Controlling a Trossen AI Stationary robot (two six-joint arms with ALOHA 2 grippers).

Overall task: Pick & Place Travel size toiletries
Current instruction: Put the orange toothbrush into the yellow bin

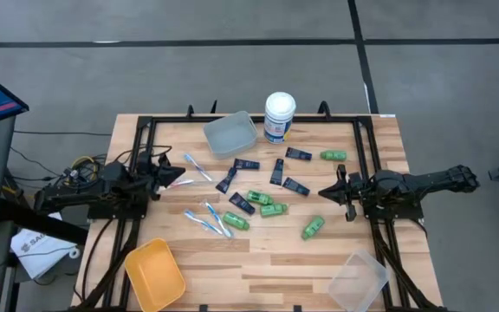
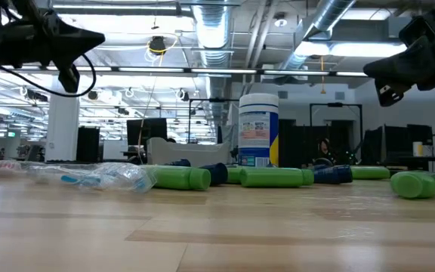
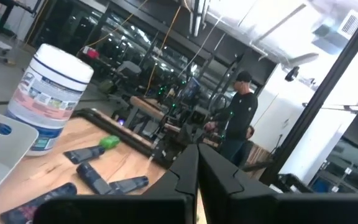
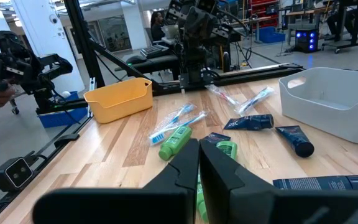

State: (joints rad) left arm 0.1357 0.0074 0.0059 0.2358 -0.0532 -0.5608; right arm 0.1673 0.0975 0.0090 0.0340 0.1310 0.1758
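While the left arm moves above the wooden counter (image 1: 258,260), we see the right pincer (image 1: 326,194) shut and empty. Near it lies a bright green little plastic bottle (image 1: 313,227), diagonal, just toward the front edge; the left pincer (image 1: 180,180), also shut, is beside thin blue-and-white toothbrushes (image 1: 196,165).

Bright green little plastic bottles (image 1: 273,209), dark navy flat tubes (image 1: 241,204) and thin light-blue-and-white toothbrushes (image 1: 199,165) lie on the pale, striped wooden plank table (image 1: 275,256). The round canister (image 1: 279,117) is white with a blue label. One bin (image 1: 154,274) is yellow-orange, another (image 1: 230,133) translucent grey, a third (image 1: 359,281) clear.
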